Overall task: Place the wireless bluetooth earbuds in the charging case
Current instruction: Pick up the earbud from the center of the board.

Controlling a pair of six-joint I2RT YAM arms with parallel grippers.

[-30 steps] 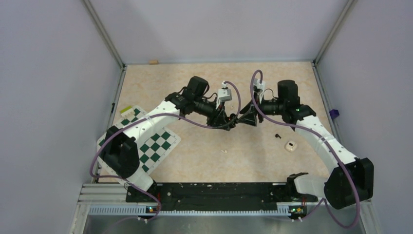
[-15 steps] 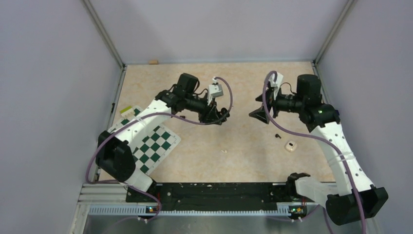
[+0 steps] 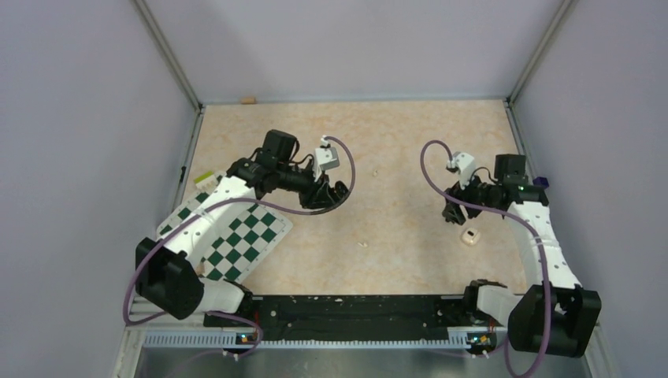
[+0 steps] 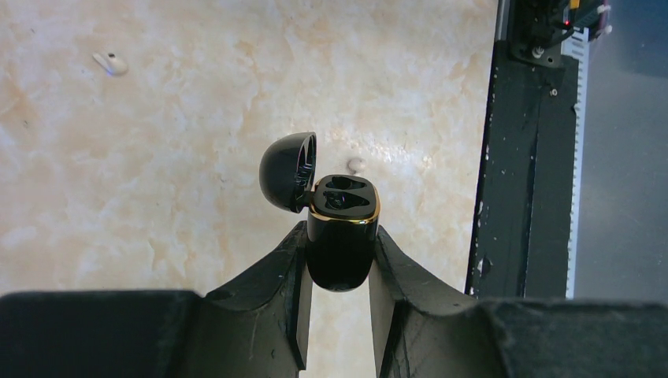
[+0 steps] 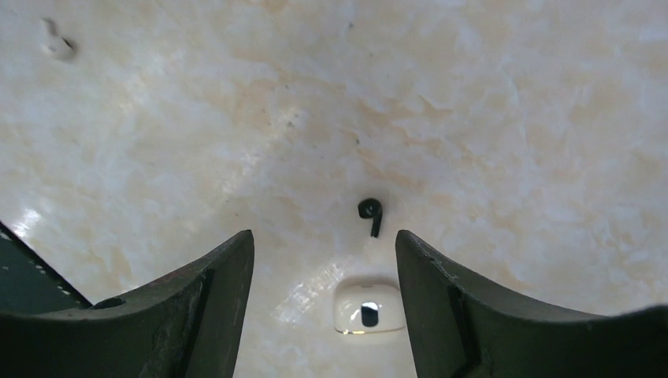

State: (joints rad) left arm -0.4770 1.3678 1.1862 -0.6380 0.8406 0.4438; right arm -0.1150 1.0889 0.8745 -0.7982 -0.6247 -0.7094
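One earbud [image 5: 370, 214], black with a short stem, lies flat on the desk [image 5: 512, 118] toward the right edge, about midway between the near and far edges. The case [image 4: 341, 206] is black with a gold rim, its lid swung open to one side. It stands upright in the clenched left claw [image 4: 339, 248], above bare desk left of centre and just off the mat [image 3: 252, 232]. The right claw [image 5: 323, 236] hangs over the bud released, jaws wide apart. The bud sits ahead of the gap rather than squarely between the tips. A white box [image 5: 369, 309] lies near the bud on the side of the near-right corner, not touching it.

The step in hand looks like picking up this bud. It would go best with the gap centred on the rounded body and the fingers set across its narrow width. The tips should come almost down to the desk before a gentle close, since so small and glossy a piece may well squirt out sideways. The tips should also stay off the white box. The left claw should hold the case level, sockets up, so the stem can go in straight.

Several things are hard to read:
- The sockets are dark and shiny, so I cannot tell whether one already holds a bud.
- White buds also lie on the desk, but no second black one shows clearly.
- From above, the right claw covers the bud.
- The dark spot in the white box is unclear.
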